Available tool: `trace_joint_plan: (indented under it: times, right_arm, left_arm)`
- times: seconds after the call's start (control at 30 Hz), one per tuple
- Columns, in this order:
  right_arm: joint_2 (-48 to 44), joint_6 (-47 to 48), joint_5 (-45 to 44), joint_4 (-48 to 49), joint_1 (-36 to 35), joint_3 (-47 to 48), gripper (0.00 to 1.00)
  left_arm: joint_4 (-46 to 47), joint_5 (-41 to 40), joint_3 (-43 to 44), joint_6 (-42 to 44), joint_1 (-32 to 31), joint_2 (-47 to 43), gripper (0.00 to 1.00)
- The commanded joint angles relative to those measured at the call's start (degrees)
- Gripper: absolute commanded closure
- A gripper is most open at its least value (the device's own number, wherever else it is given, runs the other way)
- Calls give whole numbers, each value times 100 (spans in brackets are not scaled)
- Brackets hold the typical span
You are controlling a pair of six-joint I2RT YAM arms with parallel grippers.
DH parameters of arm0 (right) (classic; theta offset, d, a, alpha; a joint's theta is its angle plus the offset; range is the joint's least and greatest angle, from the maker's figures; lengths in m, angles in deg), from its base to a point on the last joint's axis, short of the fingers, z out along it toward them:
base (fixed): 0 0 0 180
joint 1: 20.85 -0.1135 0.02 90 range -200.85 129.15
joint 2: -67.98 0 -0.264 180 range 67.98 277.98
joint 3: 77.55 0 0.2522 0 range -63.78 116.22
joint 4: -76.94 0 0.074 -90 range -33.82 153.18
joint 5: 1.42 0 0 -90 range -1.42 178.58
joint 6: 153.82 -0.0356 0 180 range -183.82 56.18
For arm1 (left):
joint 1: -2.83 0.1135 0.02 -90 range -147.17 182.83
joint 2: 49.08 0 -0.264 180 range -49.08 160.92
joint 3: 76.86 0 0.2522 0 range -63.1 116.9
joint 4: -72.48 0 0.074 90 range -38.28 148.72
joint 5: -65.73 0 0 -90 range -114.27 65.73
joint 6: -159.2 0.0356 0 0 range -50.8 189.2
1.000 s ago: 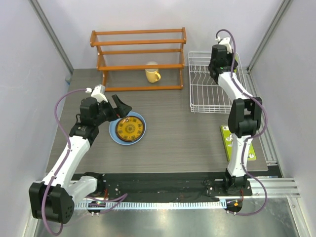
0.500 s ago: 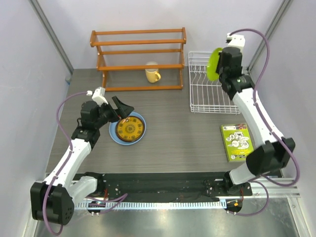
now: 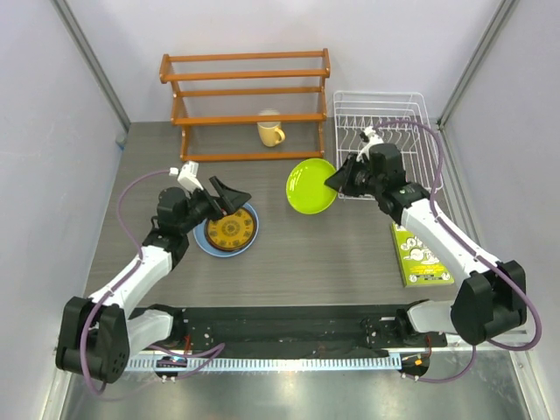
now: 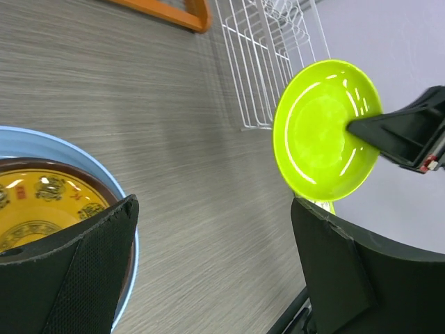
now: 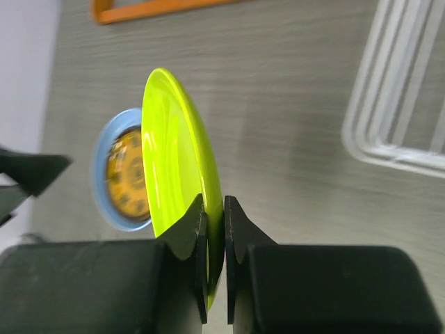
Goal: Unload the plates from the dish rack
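My right gripper (image 3: 343, 178) is shut on the rim of the lime green plate (image 3: 312, 185) and holds it tilted in the air just left of the white wire dish rack (image 3: 411, 105). In the right wrist view the jaws (image 5: 214, 202) pinch the plate's edge (image 5: 177, 160). No plates show in the rack. The yellow-brown patterned plate (image 3: 229, 228) lies on the dark red plate (image 4: 83, 177), both on the light blue plate (image 3: 203, 241) at table left. My left gripper (image 3: 226, 199) is open and empty just above that stack's far edge. The left wrist view shows the green plate (image 4: 323, 129) ahead.
An orange wooden shelf (image 3: 249, 87) stands at the back, with a yellow mug (image 3: 269, 132) under it. A green booklet (image 3: 418, 254) lies on the table at the right, below the rack. Grey walls close in both sides.
My right arm lifted the lime green plate out of the rack and carried it left and towards the table middle. My left gripper shifted slightly right, still open over the stack.
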Motion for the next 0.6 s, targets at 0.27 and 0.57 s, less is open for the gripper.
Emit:
trace_joint_plan:
  times: [0.27, 0.57]
  right_arm:
    - [-168, -1966, 1890, 2647, -294, -955, 93]
    - [-18, -1888, 1644, 2621, -532, -938, 92]
  left_arm:
    - [1254, -283, -180, -120, -465, 436, 12]
    - [1483, -423, -118, -208, -667, 604, 14]
